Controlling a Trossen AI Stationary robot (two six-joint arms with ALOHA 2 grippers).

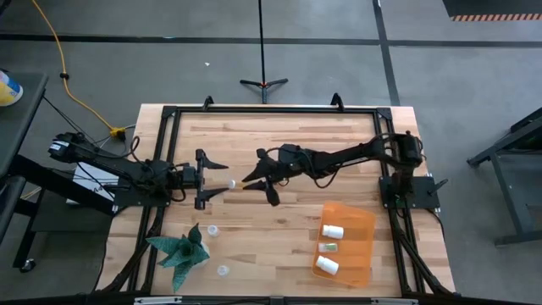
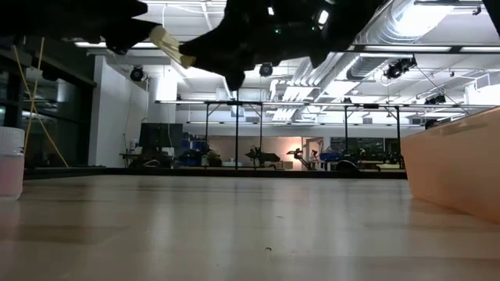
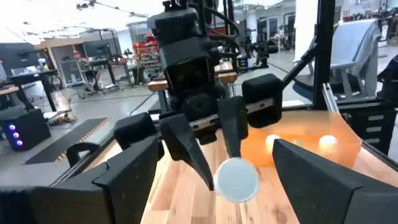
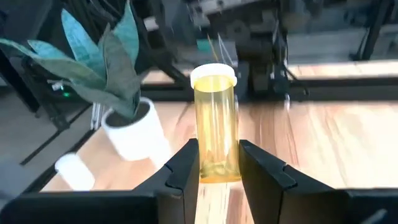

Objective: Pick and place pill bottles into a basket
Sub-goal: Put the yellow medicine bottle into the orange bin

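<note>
The orange bin sat on the wooden table near the right arm's base, its low translucent walls holding three bottles lying on their sides, white-capped and close together in a row. Above the middle of the table the right gripper had its two dark fingers closed against the base of an amber, see-through bottle, a smooth cylinder with a white cap pointing toward the left arm. The left gripper faced it, fingers spread wide to either side of that cap, not touching it. Near the left front corner stood a spiky green plant in a small white pot, with two more bottles upright on the boards just beside it, one behind and one in front.
</note>
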